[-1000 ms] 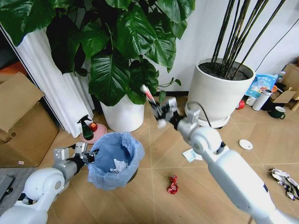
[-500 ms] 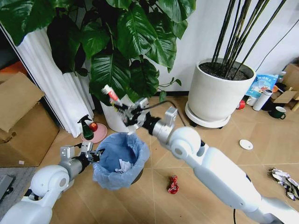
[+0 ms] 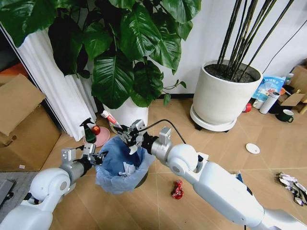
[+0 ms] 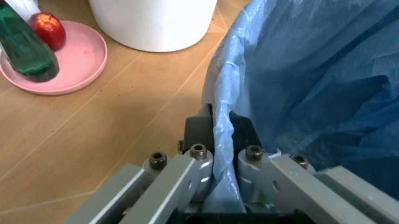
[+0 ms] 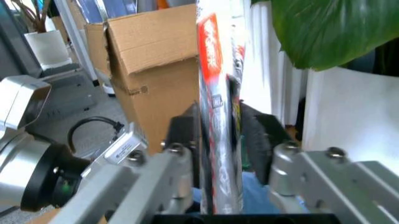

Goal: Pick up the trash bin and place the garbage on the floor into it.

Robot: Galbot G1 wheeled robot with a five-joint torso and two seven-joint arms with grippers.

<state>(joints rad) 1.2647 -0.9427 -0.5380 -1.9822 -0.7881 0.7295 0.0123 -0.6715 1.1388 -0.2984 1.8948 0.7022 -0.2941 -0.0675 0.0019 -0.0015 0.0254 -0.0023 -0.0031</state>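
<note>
The trash bin [image 3: 116, 179], dark with a light-blue bag [image 4: 311, 70], hangs just above the floor [image 3: 158, 211]. My left gripper [image 3: 97, 157] [image 4: 221, 128] is shut on its rim, bag pinched between the fingers. My right gripper [image 3: 127, 134] [image 5: 218, 135] hovers over the bin's far edge, opening on a thin red-and-white tube [image 3: 110, 119] [image 5: 215, 84] that sticks up and to the left. Crumpled white tissue [image 3: 125, 168] lies inside the bin. On the floor lie a red crushed wrapper [image 3: 178, 189], a white disc [image 3: 252, 148] and crumpled printed wrappers [image 3: 292, 184].
A white plant pot [image 3: 127, 115] stands right behind the bin, a larger one [image 3: 223, 98] at the back right. A pink plate [image 3: 96, 136] [image 4: 74, 65] with an apple and a green spray bottle sits to the left. Cardboard boxes [image 3: 21, 124] stand further left; cups and a bottle are far right.
My right arm has swung left with the tube, from near the large right pot to just over the bin's far rim. The left gripper still holds the bin.
</note>
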